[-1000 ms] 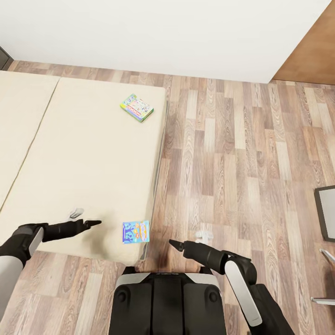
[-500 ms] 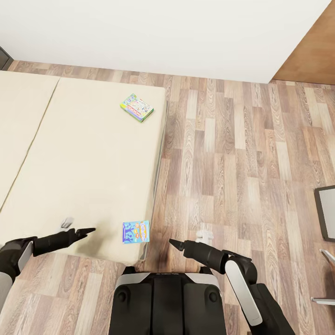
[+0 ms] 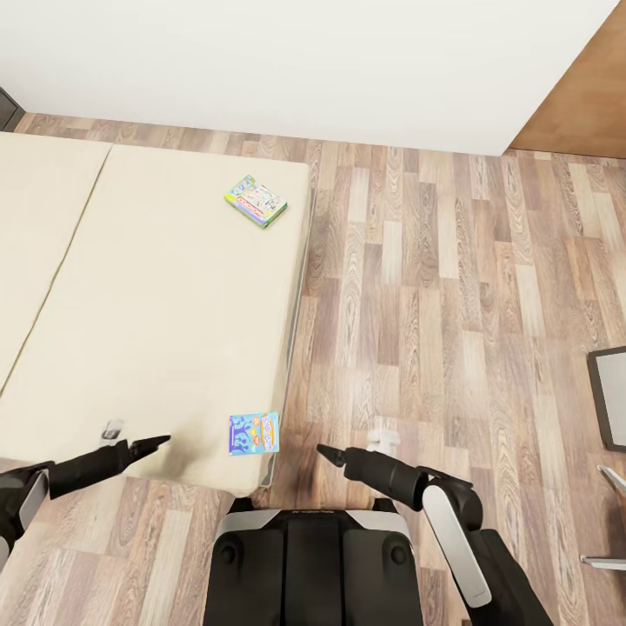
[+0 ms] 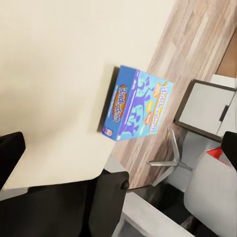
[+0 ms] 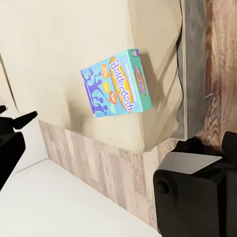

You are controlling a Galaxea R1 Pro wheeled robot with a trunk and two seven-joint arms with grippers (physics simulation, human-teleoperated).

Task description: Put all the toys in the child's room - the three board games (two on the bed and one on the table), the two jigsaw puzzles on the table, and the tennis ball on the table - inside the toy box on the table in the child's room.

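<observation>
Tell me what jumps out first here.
Two thin printed board-game boxes lie on the wide beige mattress: a blue one at its near corner, in front of the robot, and a pastel green-edged one near the far edge. Both black arms reach forward, holding nothing.

Two board games lie flat, lids up, on the beige bed point(image 3: 156, 287). The blue game point(image 3: 254, 433), a thin box printed with cartoon shapes and an orange label, sits at the mattress's near corner, between the left gripper point(image 3: 155, 443) and the right gripper point(image 3: 323, 452), touching neither. The pastel game with the green edge point(image 3: 256, 201) rests near the mattress's far corner, well beyond both grippers, turned askew.
</observation>
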